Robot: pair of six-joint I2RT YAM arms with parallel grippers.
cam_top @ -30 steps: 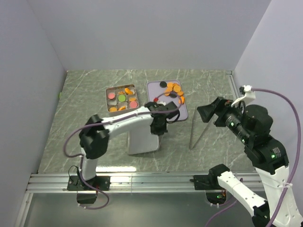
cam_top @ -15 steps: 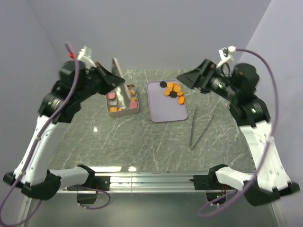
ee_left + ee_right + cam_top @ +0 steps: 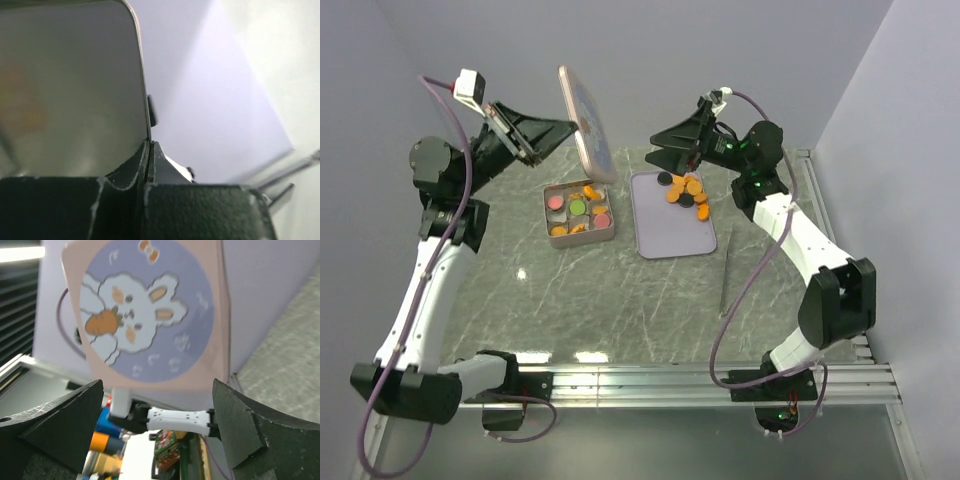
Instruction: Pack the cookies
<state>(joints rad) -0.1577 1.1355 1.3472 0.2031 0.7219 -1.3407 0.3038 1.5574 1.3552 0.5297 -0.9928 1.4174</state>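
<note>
My left gripper (image 3: 568, 126) is shut on the edge of the tin's pink lid (image 3: 586, 124) and holds it upright, high above the open tin (image 3: 607, 233). The left wrist view shows the jaws pinched on the lid's rim (image 3: 148, 131). Cookies (image 3: 578, 207) in pink, green and orange fill the tin's compartments. More cookies (image 3: 686, 190), orange and black, lie on the lavender tray (image 3: 670, 235). My right gripper (image 3: 655, 152) is open in the air, facing the lid. Its view shows the rabbit picture (image 3: 145, 315) beyond the spread fingers (image 3: 60, 415).
A pair of metal tweezers (image 3: 733, 270) lies on the marble table to the right of the tray. Grey walls close in the back and both sides. The aluminium rail (image 3: 650, 380) with the arm bases runs along the near edge.
The left arm has carried the lid from low over the table up above the tin. The right arm has swung up and left, its open gripper now facing the lid.
</note>
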